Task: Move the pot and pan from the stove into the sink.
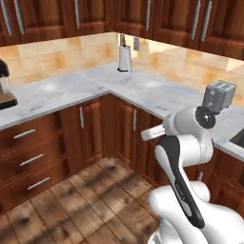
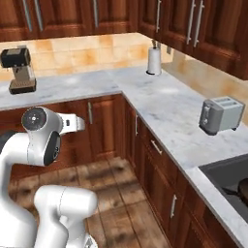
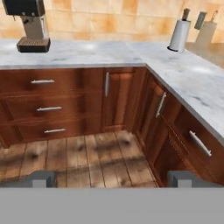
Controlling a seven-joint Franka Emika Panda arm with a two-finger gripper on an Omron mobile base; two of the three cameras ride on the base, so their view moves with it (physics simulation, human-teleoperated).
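Overhead, wide-spread fingers (image 3: 112, 178) hover empty — veined marble counter (image 3: 87, 54) wraps grained wooden cabinets (image 3: 113, 98).

My arm (image 1: 183, 157) is glossy white, built of fat rounded links like swollen tubes. A long black panel runs down one link's side, with faint small markings on it. At one joint sits a flat dark round cap (image 2: 35, 119) ringed in white, with a small pale mark at its middle. A short white stub (image 2: 71, 123) juts from beside that joint. My base (image 2: 58, 218) is a smooth white bulging shell. My two fingertips (image 3: 41, 179) are small, blocky and dull grey
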